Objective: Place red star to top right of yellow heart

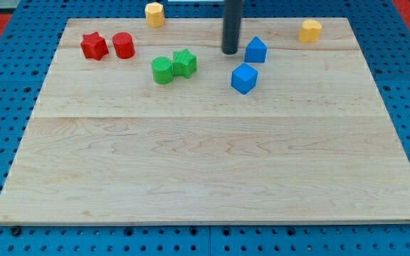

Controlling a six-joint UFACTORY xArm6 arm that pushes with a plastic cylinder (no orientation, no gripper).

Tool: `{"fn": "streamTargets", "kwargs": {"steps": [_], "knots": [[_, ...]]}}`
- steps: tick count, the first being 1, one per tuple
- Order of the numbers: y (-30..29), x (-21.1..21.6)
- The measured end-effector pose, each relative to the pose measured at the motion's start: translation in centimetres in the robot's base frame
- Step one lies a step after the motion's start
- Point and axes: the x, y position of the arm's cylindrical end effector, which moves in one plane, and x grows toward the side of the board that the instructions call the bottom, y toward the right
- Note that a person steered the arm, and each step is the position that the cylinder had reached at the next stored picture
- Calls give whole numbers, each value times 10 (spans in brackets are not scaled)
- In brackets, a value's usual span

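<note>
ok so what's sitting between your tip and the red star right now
In the camera view, the green star and green cylinder lie just below the line from my tip to the red star. The red cylinder is just to the star's right.

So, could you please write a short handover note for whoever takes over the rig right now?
My tip rests on the wooden board near the view's top, just left of the upper blue block, touching nothing.
The red star-shaped block sits at the view's upper left beside the red cylinder.
Two yellow blocks lie along the top edge, one at centre-left, one at right; which is the heart I cannot tell.
Done: nothing visible. Left: push the star to the heart's top right.
</note>
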Motion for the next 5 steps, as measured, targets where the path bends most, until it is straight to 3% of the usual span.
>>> {"fn": "streamTargets", "kwargs": {"steps": [2,4,5], "knots": [[-194,79],[-189,71],[-221,67]]}}
